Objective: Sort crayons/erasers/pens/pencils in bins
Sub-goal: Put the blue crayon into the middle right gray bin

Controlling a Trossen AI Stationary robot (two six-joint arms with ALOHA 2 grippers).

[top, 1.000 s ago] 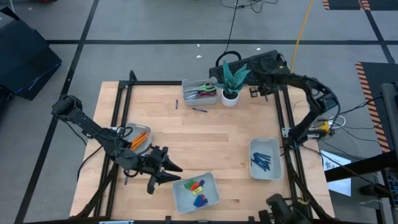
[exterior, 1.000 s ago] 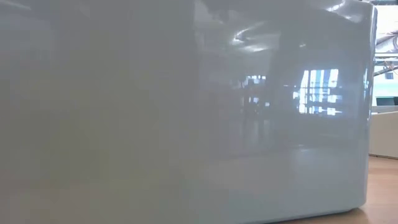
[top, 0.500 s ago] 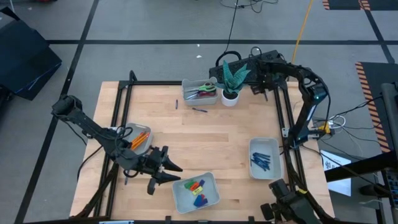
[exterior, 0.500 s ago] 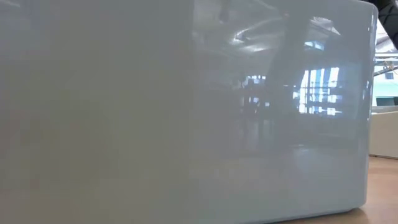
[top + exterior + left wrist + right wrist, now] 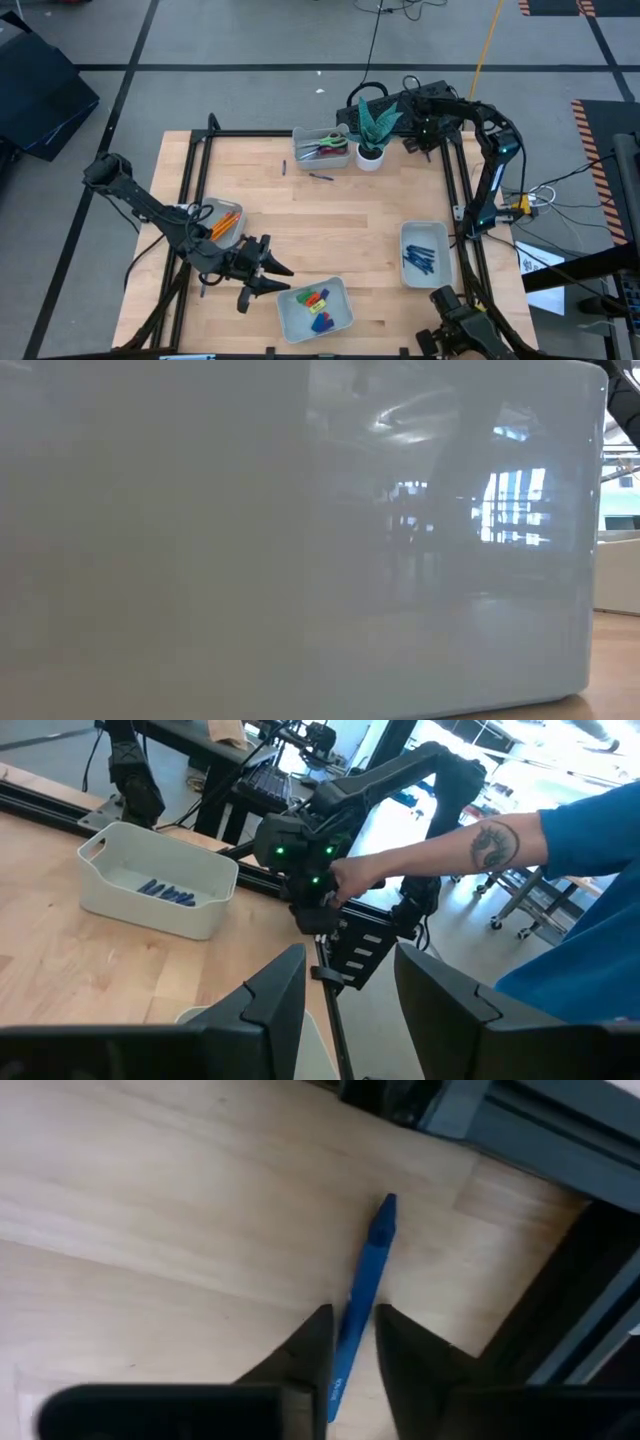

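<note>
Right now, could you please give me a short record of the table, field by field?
left gripper: open, empty, beside the eraser bin
right gripper: closing on a blue crayon, near the plant pot
crayon bin: blue crayons inside
pencil bin: orange pencils inside, partly under the left arm
loose crayon: lying on the bare table
person: hand on a dark arm beyond the table
</note>
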